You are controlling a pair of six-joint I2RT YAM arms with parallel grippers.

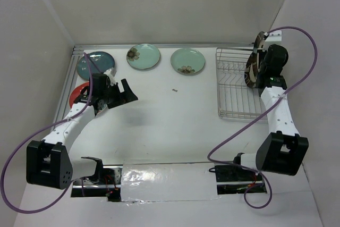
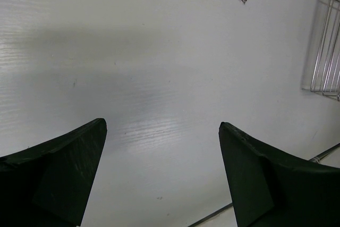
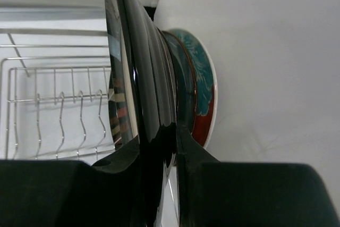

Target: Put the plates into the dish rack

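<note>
The right gripper (image 3: 156, 152) is closed on the rim of a striped-rim plate (image 3: 146, 78), one finger on each face. The plate stands on edge. Its disc lies in line with the fingers and its faces point to the gripper's left and right. The glossy dark underside faces the right finger. The striped rim shows on the left face.

Just to the right of the held plate, a red-and-teal plate (image 3: 204, 94) also stands on edge, parallel to it. A further dark rim appears to sit between the two, but the wrist view is too tight to confirm this.

To the left of the fingers lies the dish rack (image 3: 53, 99), its thin upright dividers in rows. In the top view the right gripper (image 1: 264, 73) holds the striped-rim plate (image 1: 251, 70) over the right side of the dish rack (image 1: 234, 97). The rack's long axis runs from near to far, and the plate's edge runs roughly along that axis.

The left gripper (image 2: 162, 174) is fully open, with the fingers (image 2: 69, 168) spread wide over the bare table (image 2: 159, 67) and nothing between them. In the top view the left gripper (image 1: 125, 93) points towards the rack. Behind it, under the arm, lies a red-rimmed plate (image 1: 78, 94), flat. Beyond that arm a dark teal plate (image 1: 94, 63) lies flat. Farther along the far edge, two mint plates (image 1: 143, 57) lie flat, side by side and apart.
</note>
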